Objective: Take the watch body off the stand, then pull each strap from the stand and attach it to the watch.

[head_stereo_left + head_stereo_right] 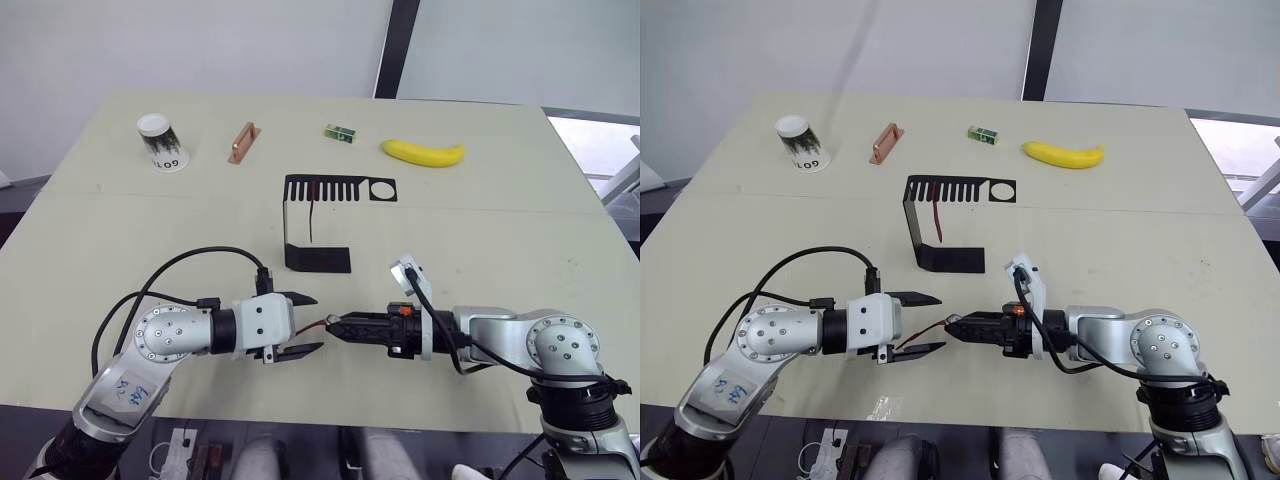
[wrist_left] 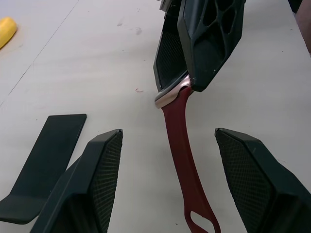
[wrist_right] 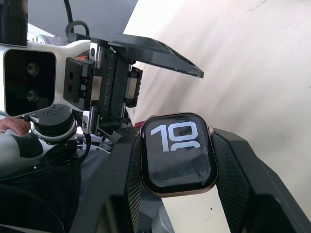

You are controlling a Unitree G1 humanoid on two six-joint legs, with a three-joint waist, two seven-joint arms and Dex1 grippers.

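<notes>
Dark red and already joined to the watch body (image 3: 178, 153), one strap (image 2: 183, 160) reaches out from the right gripper (image 1: 337, 326), whose fingers are clamped on the case's two sides. It runs into the gap of the left gripper (image 1: 307, 322), which is spread wide with neither finger (image 2: 92, 179) touching it. Behind them on the table (image 1: 500, 200), the other strap (image 1: 314, 207) hangs from the stand (image 1: 322, 220).

Bright even light, soft shadows, sharp pics, no glare.
</notes>
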